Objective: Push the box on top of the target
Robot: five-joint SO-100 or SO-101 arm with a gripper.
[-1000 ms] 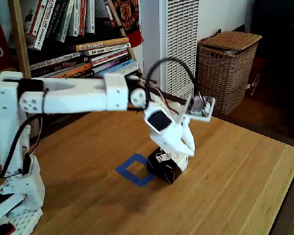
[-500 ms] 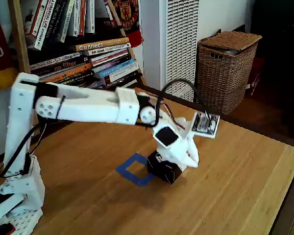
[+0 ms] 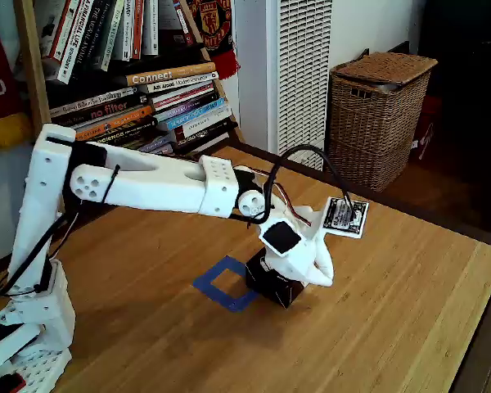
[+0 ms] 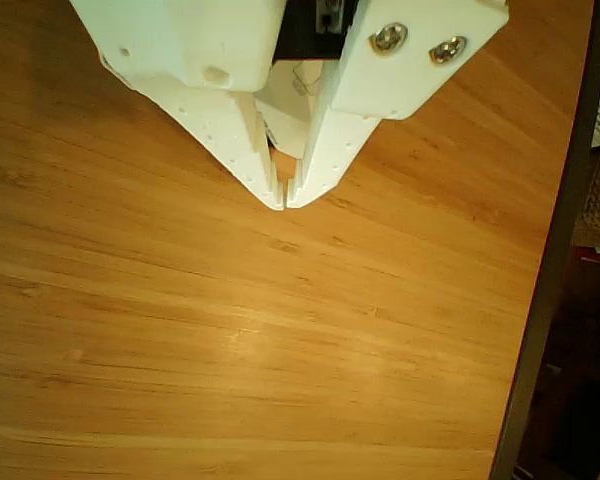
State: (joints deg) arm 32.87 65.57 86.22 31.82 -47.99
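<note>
A: Other view first: the hand is seen with its two white fingertips drawn together to a point, almost touching, nothing held between them, only bare bench below.

B: In the fixed view the hand is found low, on the right side of the box, seemingly against it. One box is counted, black-sided, standing on the bench just to the right of the target.

A: One target too, a hollow square of blue tape. Its right corner appears to be touched or slightly covered by the box; the rest is left bare. So the job is judged barely begun, with the push leftward in that view yet to be made.

B: The risks?

A: If the box is pressed high on its side, it could be tipped rather than slid. If contact is made off-centre, it could be spun and carried past a corner of the tape. Narrow closed tips could also be slipped off the edge.

B: One arm, one printed card carried on its wrist.
</note>
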